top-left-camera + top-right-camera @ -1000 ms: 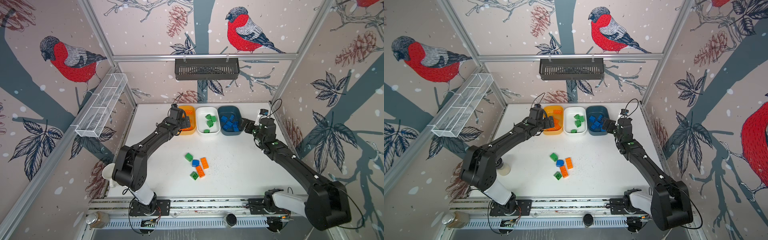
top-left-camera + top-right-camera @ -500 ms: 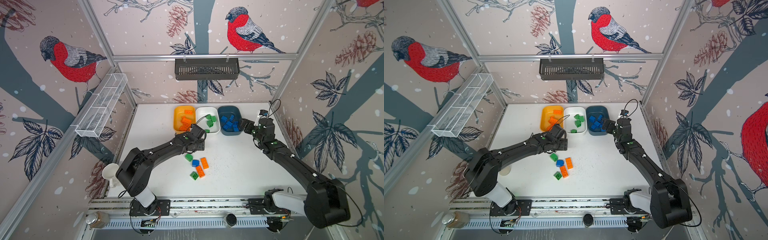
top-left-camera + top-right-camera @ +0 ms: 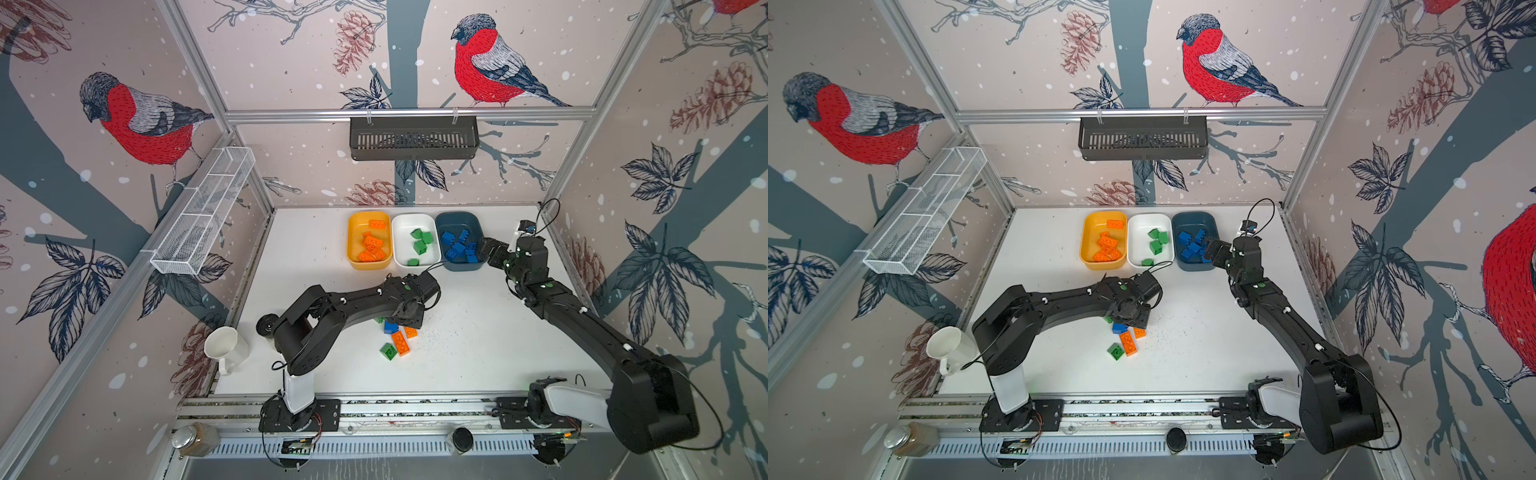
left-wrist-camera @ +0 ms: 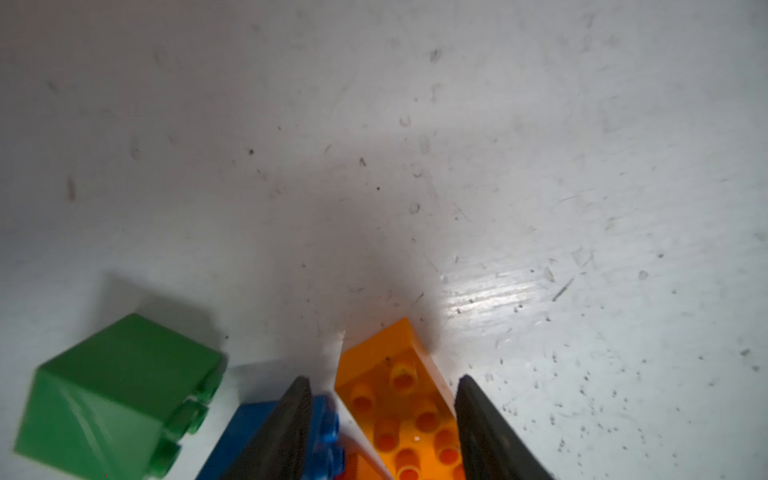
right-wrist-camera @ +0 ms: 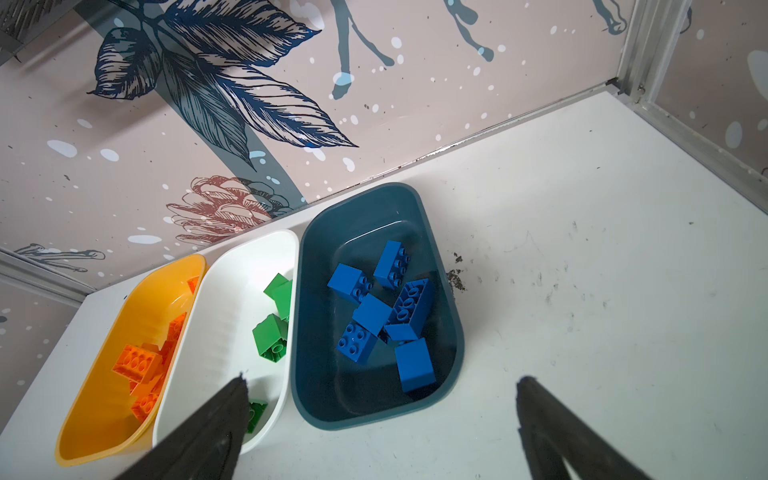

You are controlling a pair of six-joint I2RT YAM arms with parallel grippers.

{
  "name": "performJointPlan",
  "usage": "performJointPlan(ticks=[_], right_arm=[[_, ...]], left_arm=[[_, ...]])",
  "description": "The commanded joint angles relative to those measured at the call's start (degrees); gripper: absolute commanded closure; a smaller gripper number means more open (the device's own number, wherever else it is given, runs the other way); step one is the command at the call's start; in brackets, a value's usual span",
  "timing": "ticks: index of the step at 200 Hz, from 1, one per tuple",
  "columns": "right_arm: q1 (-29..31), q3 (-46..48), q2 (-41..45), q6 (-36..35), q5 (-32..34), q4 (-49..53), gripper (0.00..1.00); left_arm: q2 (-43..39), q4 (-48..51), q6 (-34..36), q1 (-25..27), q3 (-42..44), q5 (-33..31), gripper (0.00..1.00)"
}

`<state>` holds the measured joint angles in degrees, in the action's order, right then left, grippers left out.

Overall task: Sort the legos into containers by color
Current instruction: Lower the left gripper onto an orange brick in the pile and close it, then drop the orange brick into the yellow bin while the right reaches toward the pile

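Left claw (image 4: 384, 380) is straddling an orange brick (image 4: 399, 399) on the table (image 4: 415, 124), one finger along each long side. The brick's long axis is running straight out between the fingers, so any squeeze will be falling across its narrow width. The fingers are standing part-way spread. One is sitting right at the brick's edge, while a sliver of gap is showing on the other side, so I am judging it not yet pinched.

A blue brick (image 4: 326, 419) is lying just outside that looser finger, partly behind it. A green brick (image 4: 116, 399) is sitting farther out on the same side. The blue neighbour is what risks getting caught or nudged.

The orange brick is looking glossy, two studs wide, and is lying flat with its studded face up. In both top views the left claw (image 3: 409, 318) is hiding most of it. Another orange brick (image 3: 400, 343) and another green one (image 3: 388, 351) are lying just past the claw, toward the arm bases.

The yellow tub (image 3: 350, 243), holding orange bricks, is waiting well beyond the claw toward the back wall. The right claw (image 5: 382, 380) is hanging spread wide and empty beside the dark blue tub (image 5: 374, 216), well apart from the loose bricks.
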<state>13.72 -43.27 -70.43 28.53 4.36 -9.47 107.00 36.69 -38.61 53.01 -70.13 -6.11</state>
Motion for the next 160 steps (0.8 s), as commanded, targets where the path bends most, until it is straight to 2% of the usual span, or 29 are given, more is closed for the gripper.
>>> performJointPlan(ticks=[1, 28, 55, 111, 132, 160], right_arm=[[0.0, 0.09, -0.06, -0.05, 0.03, -0.59, 0.0], [-0.01, 0.1, -0.11, -0.45, -0.36, -0.28, 0.01], [0.08, -0.09, -0.48, -0.62, -1.01, -0.19, 0.01], [2.41, -1.15, -1.11, -4.2, -2.78, 0.01, 0.01], [4.12, -1.98, -3.19, -5.85, -2.69, 0.17, 0.0], [7.68, -2.52, -4.82, -10.1, -2.95, -0.8, 0.01]], left_arm=[[1.35, 1.82, -0.75, 0.07, -0.39, 1.42, 0.43], [2.39, 0.65, 0.22, 0.16, -0.48, 4.06, 0.44], [3.36, 0.01, 1.25, 0.16, -0.79, 5.05, 0.55], [2.2, -1.25, 2.02, -0.27, -0.89, 1.93, 0.72], [-0.16, -2.46, 2.8, -1.92, -0.8, 0.56, 0.78], [-5.22, -5.91, 4.31, -6.99, -0.63, 0.12, 0.8]])
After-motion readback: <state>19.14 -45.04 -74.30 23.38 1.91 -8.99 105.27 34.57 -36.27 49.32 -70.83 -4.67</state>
